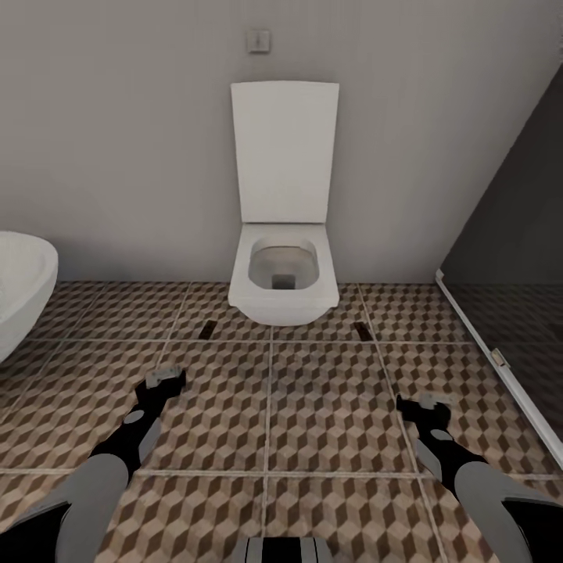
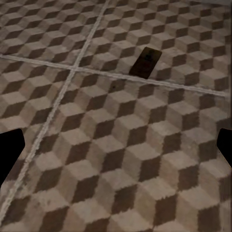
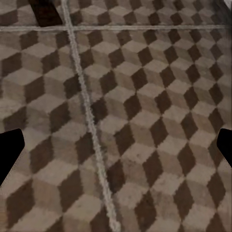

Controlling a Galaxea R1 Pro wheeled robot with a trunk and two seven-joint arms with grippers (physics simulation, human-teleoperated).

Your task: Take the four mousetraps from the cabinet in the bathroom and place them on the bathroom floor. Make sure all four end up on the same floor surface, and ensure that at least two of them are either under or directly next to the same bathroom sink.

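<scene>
A bathroom: a white toilet [image 1: 283, 234] (lid raised) against a plain wall, cube-patterned bathroom floor [image 1: 328, 407] tiles.

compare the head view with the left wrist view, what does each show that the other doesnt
Head view alone: the white toilet against the wall, a white curved fixture at one edge, a dark glass panel, both arms, and a second small dark flat thing on the tiles. Left wrist view alone: a close look at one small dark flat thing lying beside a grout line. Both share the cube-patterned bathroom floor.
</scene>
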